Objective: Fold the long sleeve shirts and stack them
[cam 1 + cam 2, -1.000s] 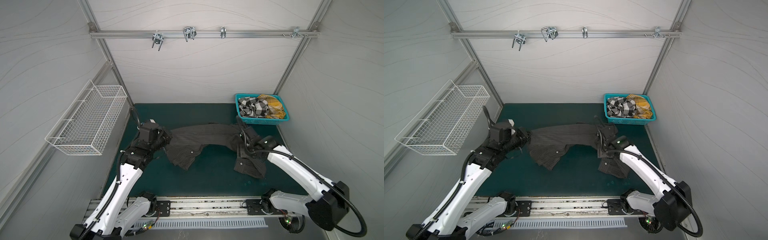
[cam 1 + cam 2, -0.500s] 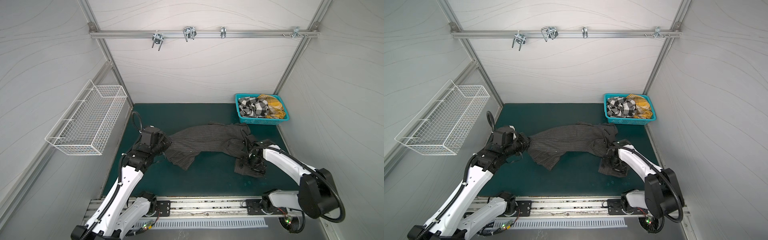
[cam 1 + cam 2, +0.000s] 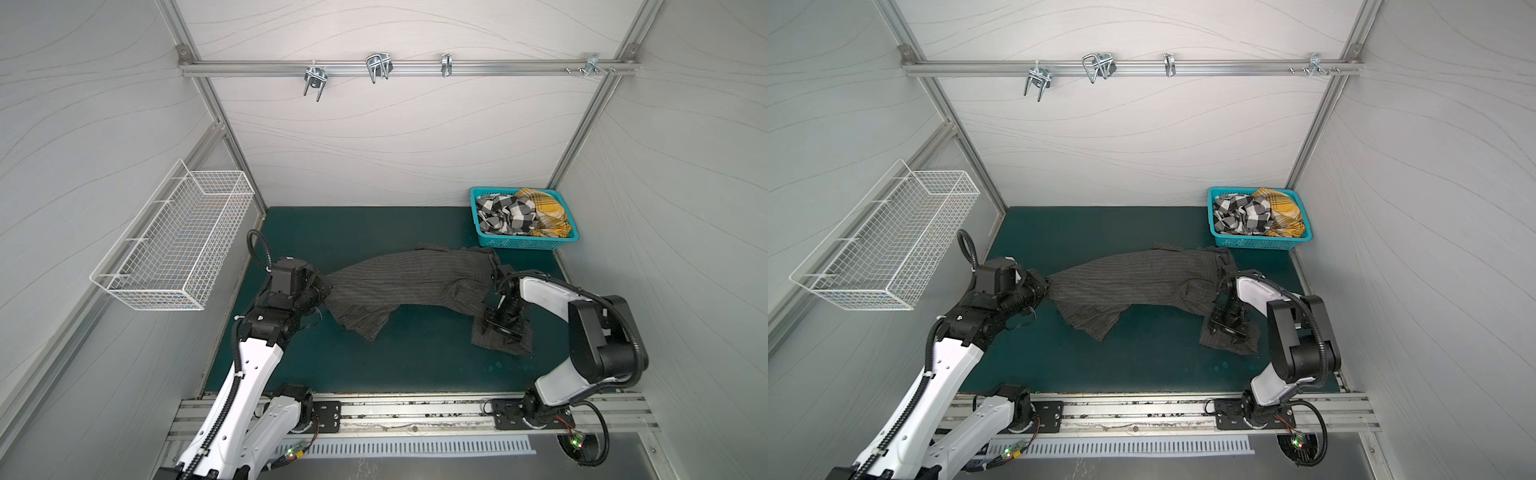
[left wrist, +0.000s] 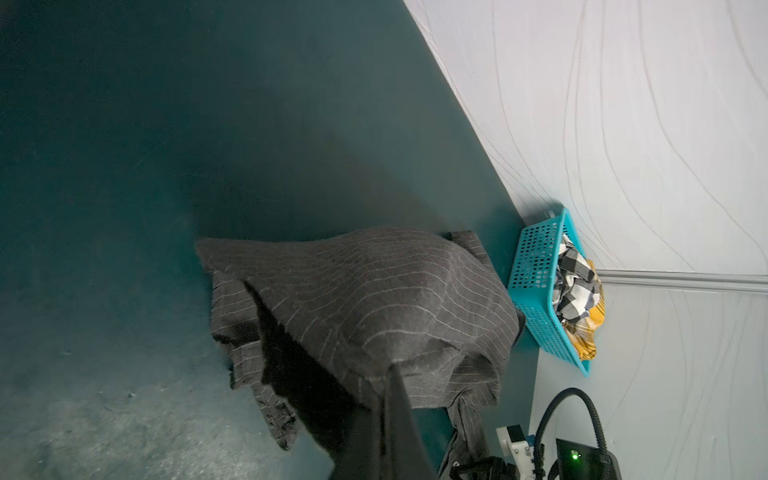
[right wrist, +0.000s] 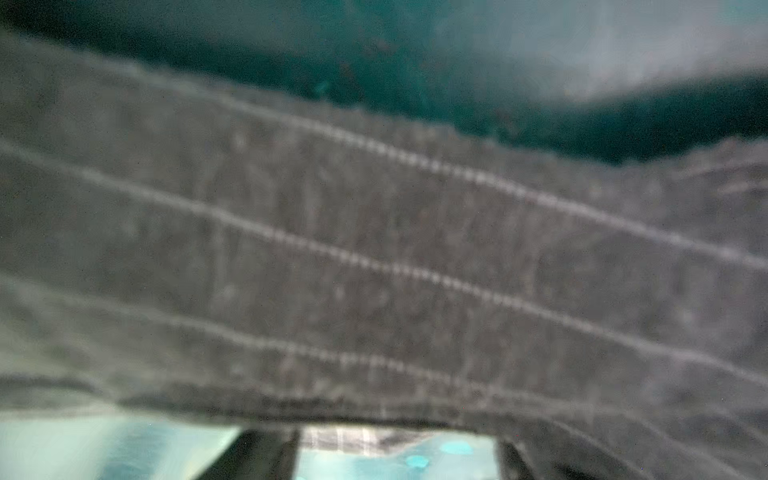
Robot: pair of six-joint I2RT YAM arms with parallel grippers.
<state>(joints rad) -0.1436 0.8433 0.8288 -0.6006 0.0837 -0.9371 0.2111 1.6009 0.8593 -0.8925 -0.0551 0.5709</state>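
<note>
A dark charcoal pinstriped shirt [image 3: 415, 278] [image 3: 1142, 278] lies stretched across the green mat [image 3: 374, 357]. My left gripper [image 3: 326, 291] [image 3: 1047, 291] is shut on its left edge, and the left wrist view shows the cloth [image 4: 374, 299] bunched up at the closed tips [image 4: 392, 370]. My right gripper [image 3: 500, 330] [image 3: 1225, 328] points down onto the shirt's near right end. In the right wrist view the striped cloth [image 5: 374, 249] fills the frame and hides the fingertips. The two fingers [image 5: 266, 453] still stand apart there. A checked shirt [image 3: 505, 214] and a yellow plaid shirt [image 3: 546, 212] lie crumpled in the basket.
The teal basket [image 3: 523, 243] stands in the back right corner against the walls. A white wire basket [image 3: 178, 245] hangs on the left wall. A metal rail with hooks [image 3: 374, 68] runs across the back wall. The arms' base rail [image 3: 395, 415] borders the mat's front.
My right gripper moved from the shirt's far right part toward the front, down onto the near right end, and its jaws narrowed. The left gripper kept its hold and shifted slightly, stretching the shirt.
</note>
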